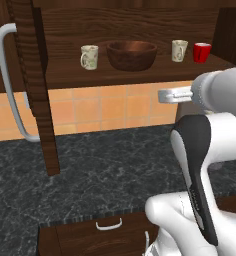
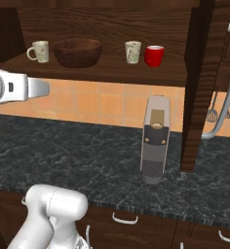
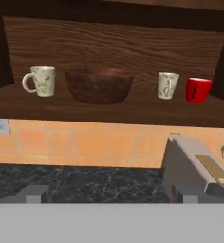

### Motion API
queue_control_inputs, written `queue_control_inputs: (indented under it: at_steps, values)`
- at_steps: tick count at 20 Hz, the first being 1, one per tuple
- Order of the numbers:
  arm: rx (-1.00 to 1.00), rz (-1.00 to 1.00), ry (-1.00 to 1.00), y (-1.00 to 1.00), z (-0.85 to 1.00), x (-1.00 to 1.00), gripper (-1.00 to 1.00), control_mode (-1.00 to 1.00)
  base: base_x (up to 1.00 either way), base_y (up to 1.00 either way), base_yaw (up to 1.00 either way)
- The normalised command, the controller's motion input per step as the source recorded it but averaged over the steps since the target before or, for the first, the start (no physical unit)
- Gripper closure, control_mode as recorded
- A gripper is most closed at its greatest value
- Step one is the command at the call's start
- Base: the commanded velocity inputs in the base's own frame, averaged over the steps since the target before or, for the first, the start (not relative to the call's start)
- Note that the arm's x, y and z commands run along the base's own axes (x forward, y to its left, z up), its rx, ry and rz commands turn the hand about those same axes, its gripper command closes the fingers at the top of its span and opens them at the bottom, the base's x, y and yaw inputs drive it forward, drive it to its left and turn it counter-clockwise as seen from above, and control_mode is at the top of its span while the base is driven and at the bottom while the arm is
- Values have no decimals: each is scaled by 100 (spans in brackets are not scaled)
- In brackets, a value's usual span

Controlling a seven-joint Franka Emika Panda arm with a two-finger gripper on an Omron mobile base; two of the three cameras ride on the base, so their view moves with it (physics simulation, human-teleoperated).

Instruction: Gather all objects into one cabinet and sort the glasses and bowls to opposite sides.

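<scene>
Mugs, bowl and cup all stand on the open cabinet (image 1: 140,27) shelf. From the left I see a cream mug (image 1: 89,57), handle to the left, then the brown bowl (image 1: 132,54) just beside it. After a gap come the second cream mug (image 1: 179,50) and the red cup (image 1: 201,52), close together. My gripper (image 3: 109,193) hangs below the shelf with its jaws spread wide, holding nothing. A grey appliance (image 2: 154,146) stands on the dark counter (image 1: 105,175) to the right.

I'm seeing a grey coffee machine (image 2: 154,146) standing on the dark marble counter (image 2: 87,160), orange tiles (image 2: 102,104) lining the wall behind
</scene>
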Motion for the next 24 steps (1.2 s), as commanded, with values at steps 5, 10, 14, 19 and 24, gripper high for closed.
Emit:
queue_control_inputs:
  at_steps: [5, 10, 14, 19, 24]
  values:
    - [0, 11, 0, 46, 11, -13, -100, -100, 0, 0, 0]
    - [0, 21, 0, 49, 2, -2, -100, -100, 0, 0, 0]
    - [0, 29, 0, 28, -5, 8, -100, -100, 0, 0, 0]
    - [0, 16, 0, 15, -28, 68, -100, -100, 0, 0, 0]
    - [0, -4, 0, 62, -4, 80, -100, -100, 0, 0, 0]
